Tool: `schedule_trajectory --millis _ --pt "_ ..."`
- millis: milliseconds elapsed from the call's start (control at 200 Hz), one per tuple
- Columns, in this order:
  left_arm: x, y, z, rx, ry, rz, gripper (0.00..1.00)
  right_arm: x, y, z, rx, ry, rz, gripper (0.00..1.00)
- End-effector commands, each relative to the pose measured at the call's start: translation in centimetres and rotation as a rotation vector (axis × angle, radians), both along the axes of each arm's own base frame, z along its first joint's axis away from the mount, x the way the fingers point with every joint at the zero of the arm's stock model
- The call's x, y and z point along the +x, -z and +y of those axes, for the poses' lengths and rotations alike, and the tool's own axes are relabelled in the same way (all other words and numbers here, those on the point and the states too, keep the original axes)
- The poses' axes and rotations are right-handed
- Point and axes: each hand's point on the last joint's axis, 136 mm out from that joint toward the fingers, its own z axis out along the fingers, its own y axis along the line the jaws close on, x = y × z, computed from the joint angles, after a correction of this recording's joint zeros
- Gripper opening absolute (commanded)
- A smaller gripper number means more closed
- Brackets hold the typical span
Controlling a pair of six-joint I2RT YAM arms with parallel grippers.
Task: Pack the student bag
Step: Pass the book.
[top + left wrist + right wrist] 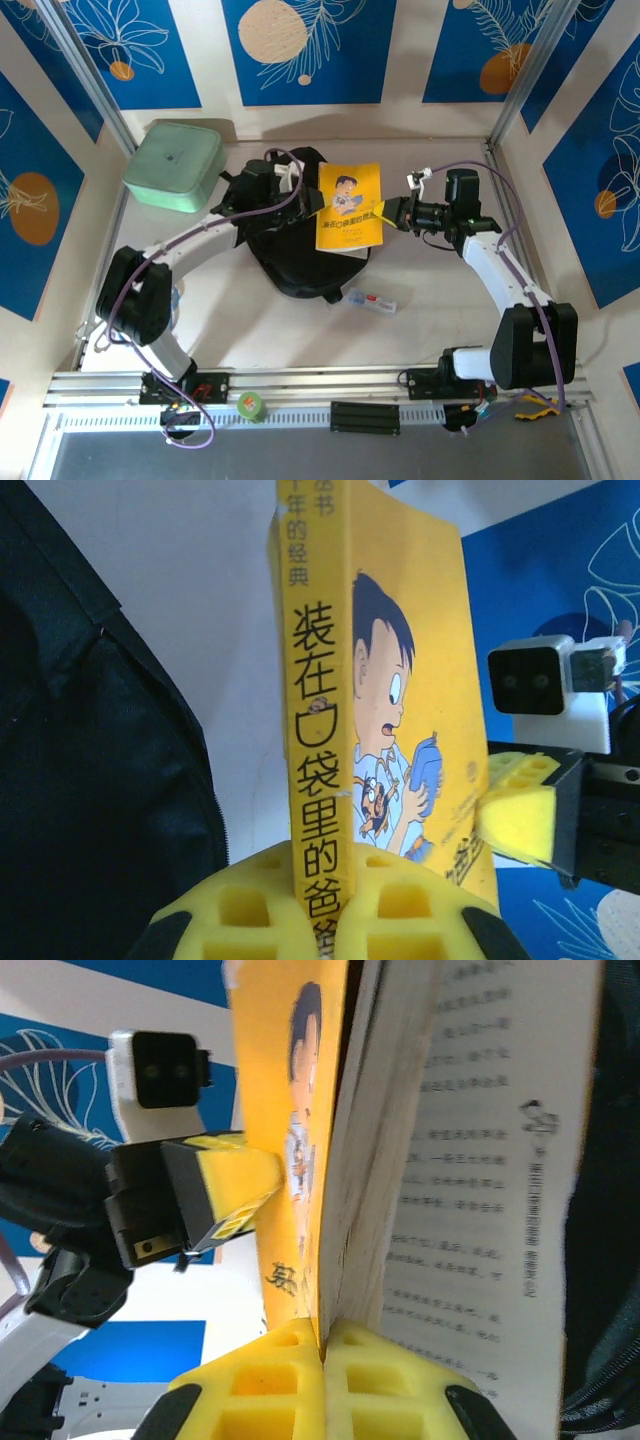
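The student bag [285, 262] lies black and soft in the middle of the table. A yellow book [349, 205] with a cartoon boy on its cover hangs just above the bag's right part. My left gripper [311, 203] is shut on the book's spine side, and the spine [318, 680] stands upright between its yellow pads [250, 905]. My right gripper [387, 213] is shut on the opposite edge, clamping only the front cover while the pages [345, 1210] fan loose. The bag's fabric fills the left of the left wrist view [90, 780].
A mint-green lidded box [172, 165] stands at the back left, close to the bag. A small clear packet [372, 300] lies on the table in front of the bag. A green tape roll [250, 405] sits on the front rail between the arm bases.
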Motion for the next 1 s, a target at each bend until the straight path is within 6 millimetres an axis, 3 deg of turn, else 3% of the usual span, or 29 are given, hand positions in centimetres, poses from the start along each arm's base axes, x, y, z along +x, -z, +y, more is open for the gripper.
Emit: schedule_trajectory --millis 0,45,120,190,290,425,570,820,995 --pt "-1.6 -3.1 -0.5 -0.066 0.08 -0.073 0.0 0.6 -0.6 0.2 -0.013 0.006 -0.01 0.14" --pt "-1.2 -3.0 0.0 -0.062 0.055 -0.068 0.0 0.8 -0.1 -0.1 -0.025 0.033 0.007 0.33" --pt "-0.3 -2.9 1.2 -0.055 -0.014 -0.062 0.0 1.3 0.9 -0.9 -0.039 0.096 0.05 0.56" --pt "0.8 -3.3 2.7 -0.065 -0.1 -0.059 0.0 1.5 1.8 -1.5 -0.042 0.157 0.095 0.69" --pt "2.8 -4.9 4.6 -0.133 -0.229 -0.071 0.0 1.3 2.4 -0.8 0.031 0.189 0.149 0.81" --pt "5.0 -7.1 6.3 -0.24 -0.39 -0.089 0.0 1.5 2.0 0.7 0.169 0.216 0.214 0.9" --pt "6.5 -7.2 7.9 -0.33 -0.539 -0.063 0.0 2.0 0.2 3.4 0.242 0.234 0.2 1.0" --pt "6.5 -8.5 8.5 -0.424 -0.655 -0.081 0.0 3.6 -1.9 8.7 0.344 0.237 0.225 0.99" --pt "6.2 -8.7 7.7 -0.487 -0.663 -0.046 0.0 5.4 -2.5 10.7 0.384 0.244 0.237 0.98"
